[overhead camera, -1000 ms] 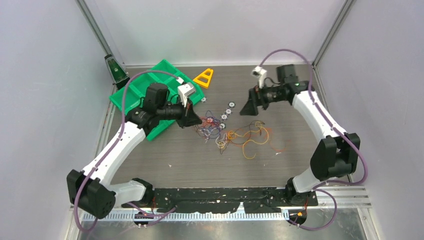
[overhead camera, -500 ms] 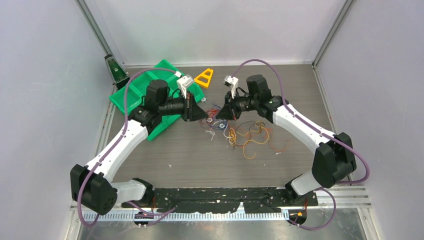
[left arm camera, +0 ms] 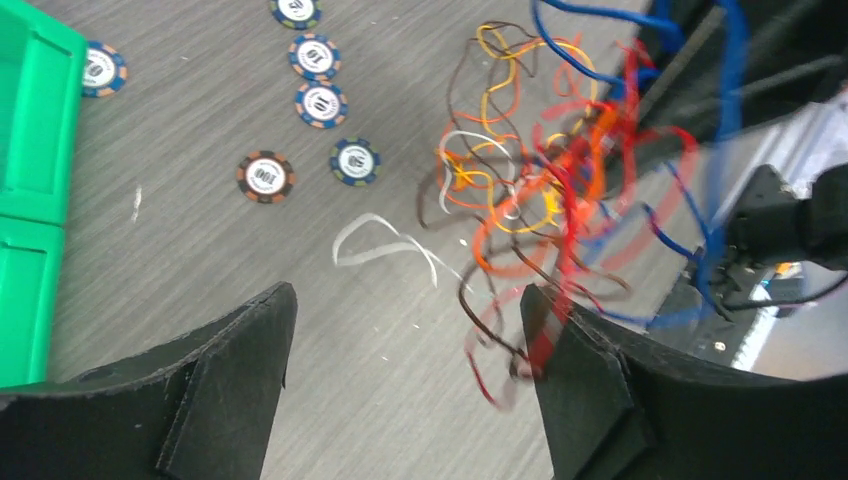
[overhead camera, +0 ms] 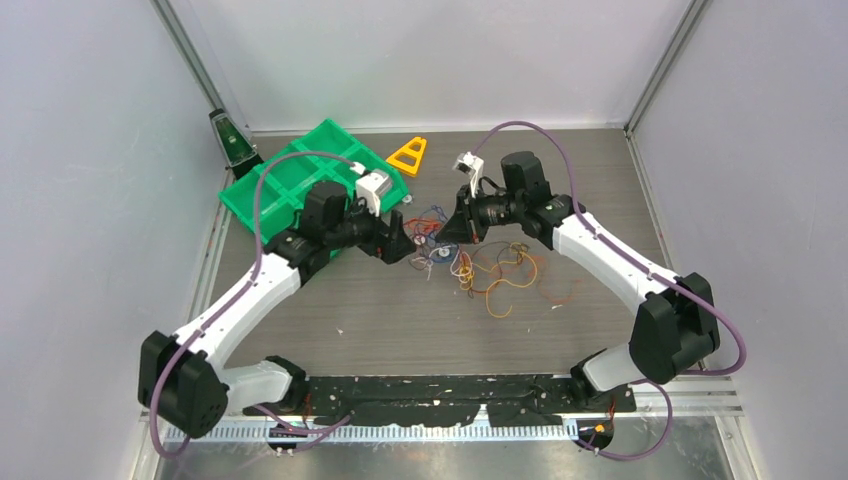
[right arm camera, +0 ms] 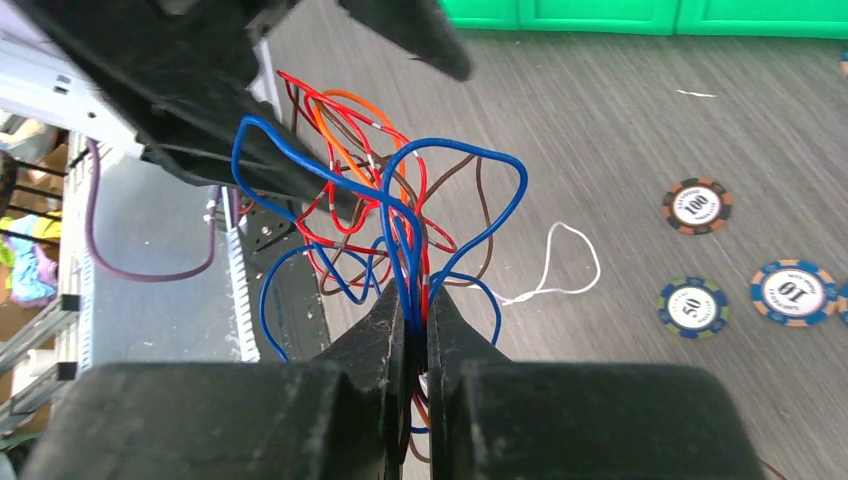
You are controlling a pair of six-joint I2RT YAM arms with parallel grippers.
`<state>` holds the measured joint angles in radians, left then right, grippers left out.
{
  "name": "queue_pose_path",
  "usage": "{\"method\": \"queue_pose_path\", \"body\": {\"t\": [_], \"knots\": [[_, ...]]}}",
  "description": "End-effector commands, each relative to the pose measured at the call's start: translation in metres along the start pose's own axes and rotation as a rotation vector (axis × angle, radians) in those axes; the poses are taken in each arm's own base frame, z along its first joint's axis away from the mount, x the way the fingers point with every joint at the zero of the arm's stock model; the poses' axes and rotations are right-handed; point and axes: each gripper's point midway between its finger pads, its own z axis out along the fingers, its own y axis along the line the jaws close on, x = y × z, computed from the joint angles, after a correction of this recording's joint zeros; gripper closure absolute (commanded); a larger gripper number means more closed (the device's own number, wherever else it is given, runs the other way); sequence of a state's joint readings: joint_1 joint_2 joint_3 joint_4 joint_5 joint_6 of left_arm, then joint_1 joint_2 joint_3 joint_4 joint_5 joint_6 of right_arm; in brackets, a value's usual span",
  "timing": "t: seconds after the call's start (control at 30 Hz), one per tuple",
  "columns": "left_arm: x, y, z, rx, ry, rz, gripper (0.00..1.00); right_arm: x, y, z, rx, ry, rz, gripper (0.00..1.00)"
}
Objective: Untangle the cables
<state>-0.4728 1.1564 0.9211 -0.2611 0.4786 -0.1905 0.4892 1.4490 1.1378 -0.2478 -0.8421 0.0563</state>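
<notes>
since a moment ago my left gripper point(left arm camera: 405, 310) has sprung wide, just beside the cables point(left arm camera: 520, 190) in the middle of the table point(overhead camera: 380, 310). my right gripper point(right arm camera: 420, 305) is clamped on their blue and red strands, near the chips point(right arm camera: 697, 206).

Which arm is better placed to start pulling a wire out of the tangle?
Right. The right arm has its jaws shut on blue and red strands of the cables, while the jaws of the left arm stand open, gripping nothing.
</notes>
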Motion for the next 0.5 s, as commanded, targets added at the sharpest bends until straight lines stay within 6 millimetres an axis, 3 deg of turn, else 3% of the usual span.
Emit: {"method": "queue_pose_path", "body": {"t": [0.0,0.03,0.07,0.1,0.13,0.2,0.23,0.3,0.47], "knots": [[-0.044,0.014,0.017,-0.088,-0.098,0.07,0.28,-0.01,0.027,-0.006,-0.104,-0.019,-0.005,0.95],[-0.045,0.015,0.019,-0.089,-0.088,0.059,0.47,-0.008,0.026,-0.007,-0.098,-0.013,-0.001,0.92],[-0.044,0.013,0.02,-0.076,-0.072,0.053,0.73,-0.004,0.021,-0.01,-0.068,0.009,-0.001,0.91],[-0.043,0.011,0.017,-0.063,-0.06,0.05,0.95,-0.002,0.008,-0.014,-0.009,0.017,0.008,0.89],[-0.041,0.01,0.012,-0.054,-0.054,0.045,1.0,0.008,-0.001,-0.02,0.033,0.056,0.012,0.88],[-0.03,0.011,-0.002,-0.047,-0.05,0.025,1.0,0.024,-0.035,-0.041,0.158,0.107,0.021,0.85],[-0.027,0.017,-0.013,-0.065,-0.06,0.017,1.0,0.029,-0.061,-0.058,0.256,0.118,0.009,0.83],[-0.018,0.027,-0.032,-0.108,-0.066,0.009,1.0,0.047,-0.091,-0.087,0.368,0.163,0.027,0.8],[-0.005,0.052,-0.072,-0.222,-0.052,-0.003,1.0,0.085,-0.134,-0.144,0.537,0.254,0.09,0.79]]}}
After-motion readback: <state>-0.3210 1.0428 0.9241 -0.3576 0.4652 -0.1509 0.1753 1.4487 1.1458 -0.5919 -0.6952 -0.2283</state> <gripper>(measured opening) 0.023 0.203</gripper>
